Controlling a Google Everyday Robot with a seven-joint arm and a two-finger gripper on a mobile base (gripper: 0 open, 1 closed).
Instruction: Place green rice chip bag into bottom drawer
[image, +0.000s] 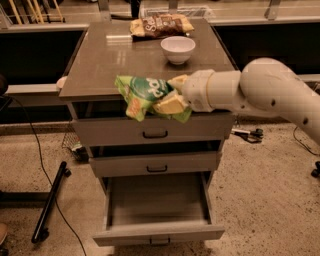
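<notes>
The green rice chip bag (142, 95) hangs in the air at the front edge of the cabinet top, in front of the top drawer. My gripper (172, 92) reaches in from the right and is shut on the bag's right end, its yellowish fingers (169, 104) pinching it. The white arm (260, 90) stretches off to the right. The bottom drawer (157, 207) is pulled open below, grey inside, with nothing showing in it.
A white bowl (177, 49) and a brown-and-tan snack bag (160, 25) sit at the back of the cabinet top (110, 60). The two upper drawers (150, 147) are shut. A dark stand leg and cable (50, 200) lie on the floor at left.
</notes>
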